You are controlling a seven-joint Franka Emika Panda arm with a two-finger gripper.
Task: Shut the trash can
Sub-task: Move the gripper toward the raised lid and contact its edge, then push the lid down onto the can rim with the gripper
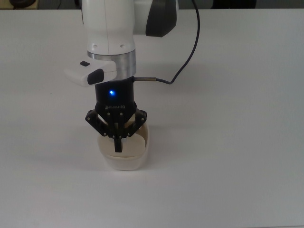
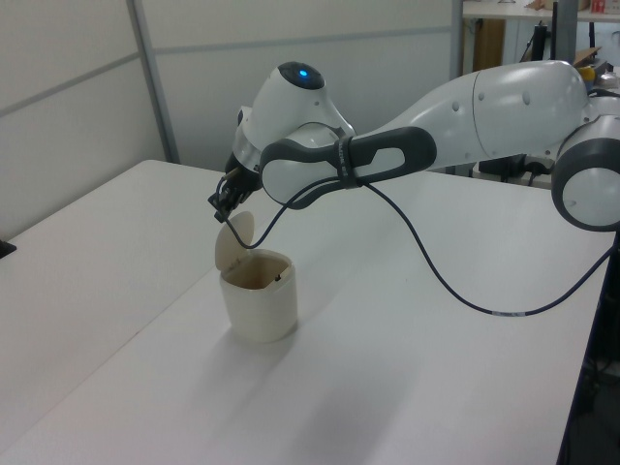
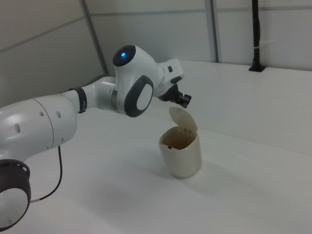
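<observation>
The cream trash can (image 2: 259,308) stands on the white table with its lid (image 2: 235,242) hinged up, nearly upright, and its mouth uncovered. My gripper (image 2: 220,204) is shut with nothing in it. It hovers just above the lid's top edge, on the outer side of the lid. In the top view the gripper (image 1: 118,146) hangs right over the can (image 1: 124,162) and hides part of the lid. The right view shows the gripper (image 3: 185,100) a little above the raised lid (image 3: 184,118) of the can (image 3: 182,155).
The white table (image 1: 237,142) spreads wide around the can. A black cable (image 1: 190,47) trails from the wrist toward the top view's upper edge. Grey wall panels (image 2: 87,87) stand behind the table in the left view.
</observation>
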